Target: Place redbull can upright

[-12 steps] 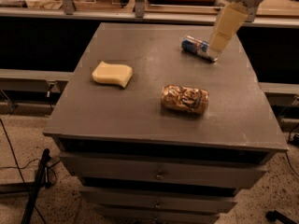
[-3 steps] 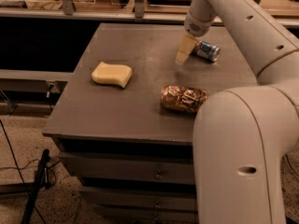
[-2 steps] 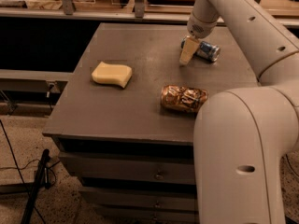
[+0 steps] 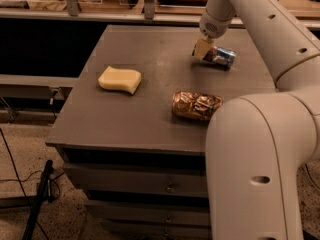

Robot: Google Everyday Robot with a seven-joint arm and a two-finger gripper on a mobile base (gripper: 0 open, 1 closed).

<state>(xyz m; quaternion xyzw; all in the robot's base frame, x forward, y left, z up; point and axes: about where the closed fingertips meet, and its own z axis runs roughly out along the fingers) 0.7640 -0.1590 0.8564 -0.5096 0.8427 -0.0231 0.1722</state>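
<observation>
Grey-brown flat tabletop (image 4: 150,114), set over a drawer cabinet; carrying three loose items, well apart from one another.

Large white jointed robot arm (image 4: 260,149): rising at lower right, arching over the right side, reaching down to the far right part of the tabletop.

Pale yellow soft rectangular sponge (image 4: 119,79): lying flat, left of centre.

Wide gold-orange dented metal can (image 4: 196,105): on its side toward the front right, just beside the arm's bulky lower segment in this view.

Slim blue-and-silver metal redbull can (image 4: 222,57) with silver ends: on its side at the far right of the tabletop, long axis roughly left to right; not yet upright.

Beige claw (image 4: 202,49): at the left end of the redbull can, touching or just beside it. Closing on the can.

Hazards, as judged:
- Rolling toward the front or back edge, if nudged rather than gripped.
- Pivoting or slipping during the tilt, given a hold near one end only.
- Toppling on release, from a narrow base set down off-vertical or dragged sideways.
- Denting of the thin wall under too hard a squeeze.
</observation>
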